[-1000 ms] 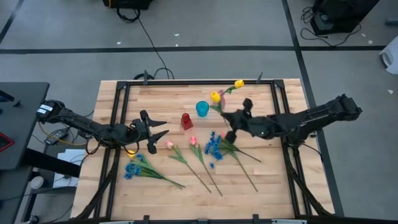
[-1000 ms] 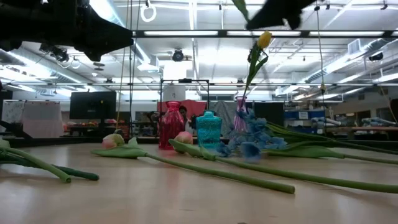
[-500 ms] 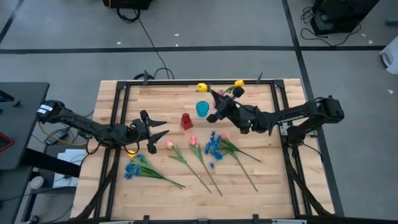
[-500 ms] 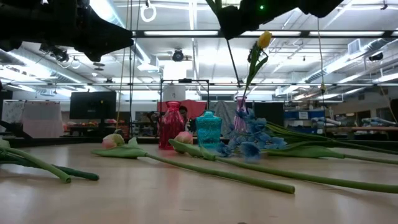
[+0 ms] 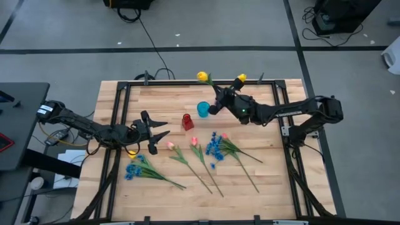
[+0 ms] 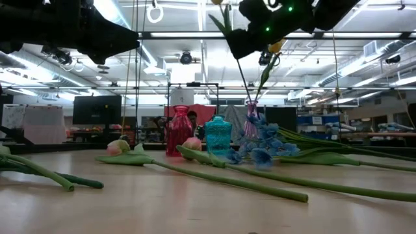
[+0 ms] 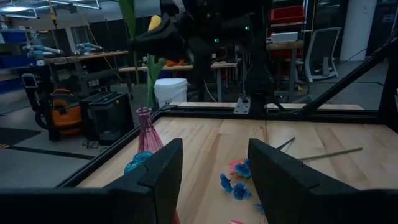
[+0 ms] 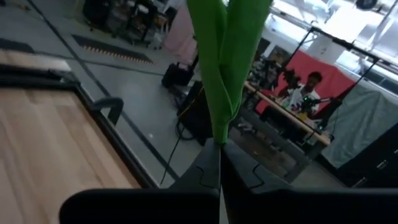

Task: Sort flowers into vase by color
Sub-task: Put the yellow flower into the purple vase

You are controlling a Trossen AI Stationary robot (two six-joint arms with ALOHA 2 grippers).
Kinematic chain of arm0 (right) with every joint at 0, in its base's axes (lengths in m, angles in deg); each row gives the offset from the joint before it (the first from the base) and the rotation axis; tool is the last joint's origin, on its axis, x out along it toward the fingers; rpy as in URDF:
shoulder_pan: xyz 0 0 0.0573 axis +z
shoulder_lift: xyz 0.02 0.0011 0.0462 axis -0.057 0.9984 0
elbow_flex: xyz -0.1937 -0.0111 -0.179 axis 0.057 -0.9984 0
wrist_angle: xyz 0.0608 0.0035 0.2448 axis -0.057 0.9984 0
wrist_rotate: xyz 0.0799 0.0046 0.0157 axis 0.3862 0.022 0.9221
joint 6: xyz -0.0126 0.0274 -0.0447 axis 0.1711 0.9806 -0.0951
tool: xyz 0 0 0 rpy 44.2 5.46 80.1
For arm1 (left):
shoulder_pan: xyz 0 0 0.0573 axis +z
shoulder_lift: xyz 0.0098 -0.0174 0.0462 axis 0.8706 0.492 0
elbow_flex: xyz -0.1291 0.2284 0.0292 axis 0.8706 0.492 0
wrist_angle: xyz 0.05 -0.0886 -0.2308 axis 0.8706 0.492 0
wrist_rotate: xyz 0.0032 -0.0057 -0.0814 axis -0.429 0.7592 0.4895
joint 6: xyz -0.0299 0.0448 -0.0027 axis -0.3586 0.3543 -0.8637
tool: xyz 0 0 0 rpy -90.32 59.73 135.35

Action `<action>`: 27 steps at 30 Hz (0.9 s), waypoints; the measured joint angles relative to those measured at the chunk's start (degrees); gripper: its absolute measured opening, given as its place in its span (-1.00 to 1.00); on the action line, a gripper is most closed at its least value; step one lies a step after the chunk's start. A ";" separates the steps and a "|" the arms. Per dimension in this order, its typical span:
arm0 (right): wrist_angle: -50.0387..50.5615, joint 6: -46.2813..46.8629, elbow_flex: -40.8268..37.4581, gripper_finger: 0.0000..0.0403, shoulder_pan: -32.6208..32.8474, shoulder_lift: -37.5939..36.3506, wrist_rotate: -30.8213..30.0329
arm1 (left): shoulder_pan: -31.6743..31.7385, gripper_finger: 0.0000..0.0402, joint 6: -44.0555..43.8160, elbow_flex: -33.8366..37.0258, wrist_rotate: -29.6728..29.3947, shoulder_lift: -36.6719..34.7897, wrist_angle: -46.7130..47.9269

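Left tool point(image 5: 156, 133) hovers over the left part of the desk point(image 5: 269, 187), its fingers spread and holding nothing; it waits near a pink tulip point(image 5: 170, 145) and above a blue bunch point(image 5: 132, 170), probably the next items to sort. Centre desk: a second pink tulip point(image 5: 194, 141) and more blue blossoms point(image 5: 214, 145) lie flat, stems trailing toward the front edge, unsorted. Behind them stand a red vase point(image 5: 187, 121) and a teal vase point(image 5: 203, 109), both seemingly empty. Right tool point(image 5: 215, 102) is raised beside the teal vase, fingers pinched on the stem of a yellow tulip point(image 5: 202, 77), head up so the stem can drop in. A pink vase point(image 6: 251, 127) already holds another yellow tulip point(image 5: 240, 80), the likely destination.
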 joint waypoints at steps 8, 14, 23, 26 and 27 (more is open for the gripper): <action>2.43 6.41 0.02 -0.96 -0.34 1.55 -2.41 | 0.01 -0.06 0.02 0.00 0.00 0.00 0.11; 7.79 13.46 0.00 -0.95 -0.31 1.42 -9.88 | 0.01 -0.06 0.02 0.00 0.00 0.00 0.30; 15.18 21.82 0.02 -0.95 -0.56 1.39 -8.53 | 0.01 -0.06 0.02 0.00 -0.02 0.00 0.30; 18.62 26.65 0.00 -0.95 -1.30 1.39 -6.76 | 0.01 -0.06 0.02 0.00 0.00 0.00 0.30; 19.89 28.10 0.02 -0.95 -1.53 1.39 -6.21 | 0.00 -0.06 0.02 0.00 -0.01 0.00 0.32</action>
